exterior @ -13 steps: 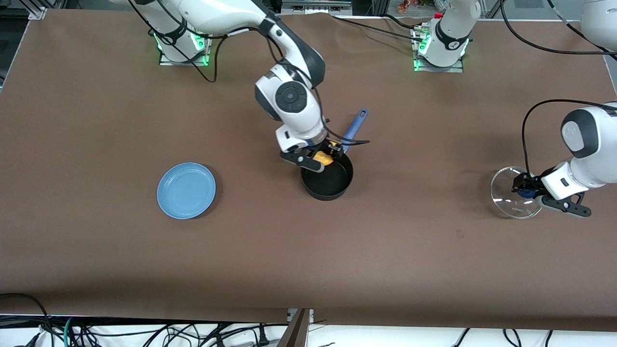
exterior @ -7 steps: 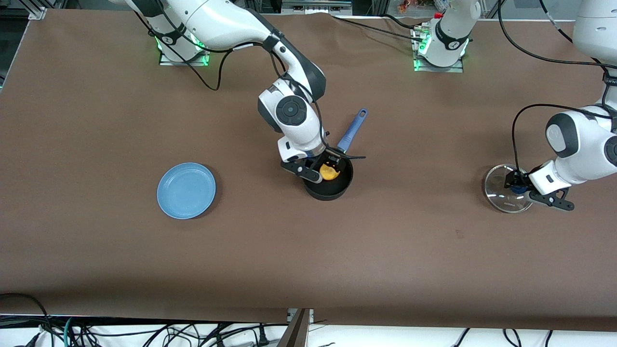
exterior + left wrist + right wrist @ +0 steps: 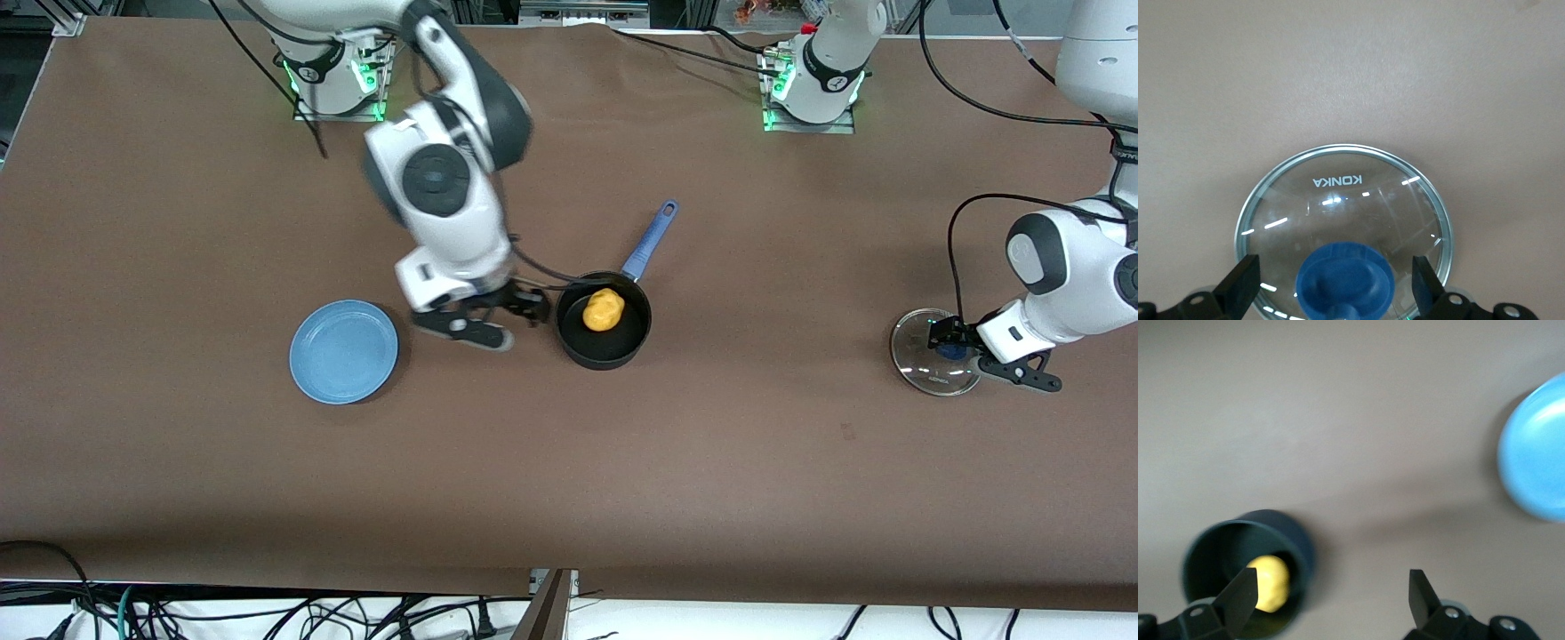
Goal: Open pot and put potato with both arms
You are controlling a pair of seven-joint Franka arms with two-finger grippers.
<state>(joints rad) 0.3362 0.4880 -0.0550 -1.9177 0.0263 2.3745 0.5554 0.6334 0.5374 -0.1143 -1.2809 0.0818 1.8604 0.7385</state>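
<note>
Potato lying in uncovered pot; lid parked on table toward left arm's end.

Right gripper released, over table between plate and pot. Left gripper spread around lid knob, likely letting go.

Brown table, plain all over. Black pot with a blue handle, and a yellow-orange potato inside it. Light blue plate toward the right arm's end. Clear glass lid, steel rim, blue knob, white lettering on the glass. Both arms white with dark grey joints; right gripper black, left gripper black. Bases glow green.
</note>
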